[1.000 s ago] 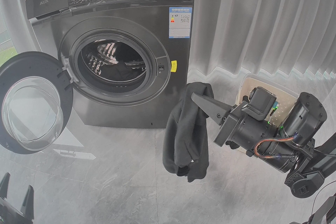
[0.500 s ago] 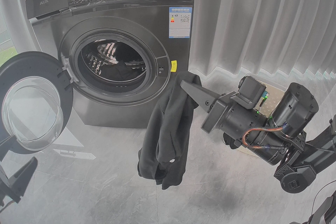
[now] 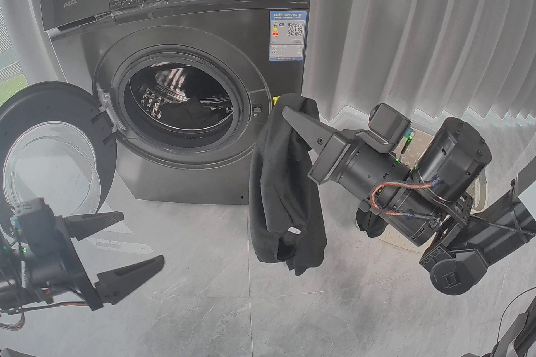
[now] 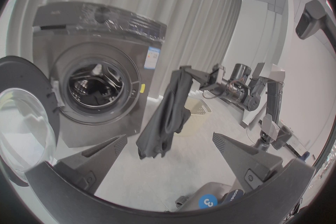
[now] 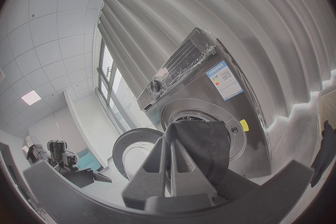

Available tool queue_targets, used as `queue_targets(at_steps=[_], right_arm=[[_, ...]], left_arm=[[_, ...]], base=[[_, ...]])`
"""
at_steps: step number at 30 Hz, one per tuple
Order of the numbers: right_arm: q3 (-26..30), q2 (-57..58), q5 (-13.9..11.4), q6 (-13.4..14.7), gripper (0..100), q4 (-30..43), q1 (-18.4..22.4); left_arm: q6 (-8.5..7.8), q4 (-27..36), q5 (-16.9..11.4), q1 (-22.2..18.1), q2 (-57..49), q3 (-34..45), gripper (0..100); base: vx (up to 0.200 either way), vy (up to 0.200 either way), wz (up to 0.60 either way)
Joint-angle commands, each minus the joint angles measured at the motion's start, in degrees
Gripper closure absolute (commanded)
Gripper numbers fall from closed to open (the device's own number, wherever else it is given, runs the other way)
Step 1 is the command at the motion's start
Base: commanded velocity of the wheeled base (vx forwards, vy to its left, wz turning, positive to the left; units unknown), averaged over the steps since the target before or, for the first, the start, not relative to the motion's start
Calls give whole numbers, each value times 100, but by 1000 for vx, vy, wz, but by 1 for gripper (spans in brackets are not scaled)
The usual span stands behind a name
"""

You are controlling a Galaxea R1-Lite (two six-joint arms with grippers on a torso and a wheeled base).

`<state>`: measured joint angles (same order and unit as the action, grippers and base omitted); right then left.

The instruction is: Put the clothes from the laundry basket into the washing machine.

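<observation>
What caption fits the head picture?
Right gripper holds a black cloth garment near the open grey washing machine.

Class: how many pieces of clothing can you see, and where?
3. One black garment hangs from the right hand; a second garment lies inside the washing machine; a third garment drapes over the laundry basket. More may be hidden.

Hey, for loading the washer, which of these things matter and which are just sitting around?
Part of the job: black garment in the shut right gripper; washing machine with open door; laundry basket; open left gripper.
Just lying about: curtain; window.
</observation>
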<state>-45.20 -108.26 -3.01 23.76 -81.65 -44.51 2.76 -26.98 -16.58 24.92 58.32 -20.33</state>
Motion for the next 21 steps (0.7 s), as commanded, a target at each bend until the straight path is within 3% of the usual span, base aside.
queue_targets(at_steps=[1, 9, 11, 13, 17, 20, 21], right_arm=[[-120, -116, 11, 23, 100, -9, 83], [-103, -116, 20, 32, 100, -17, 83], [-103, -116, 20, 32, 100, -17, 83], [-103, -116, 20, 32, 100, -17, 83], [-103, -107, 20, 32, 100, -17, 83], [-94, -107, 20, 41, 100, -26, 83], [-94, -107, 20, 41, 100, -26, 83]], left_arm=[[6, -405, -21, 365, 1322, -6, 0], [6, -1969, -223, 391, 2904, 3, 0], [15, -2110, -249, 400, 3027, 21, 0], [67, -2558, -328, 470, 3511, 12, 0], [208, -2848, -328, 505, 3880, -14, 0], [656, -3156, -337, 672, 4038, -6, 0], [735, -3208, -346, 690, 4065, -6, 0]], base=[[0, 0, 0], [0, 0, 0], [0, 0, 0], [0, 0, 0], [0, 0, 0], [0, 0, 0], [0, 0, 0]])
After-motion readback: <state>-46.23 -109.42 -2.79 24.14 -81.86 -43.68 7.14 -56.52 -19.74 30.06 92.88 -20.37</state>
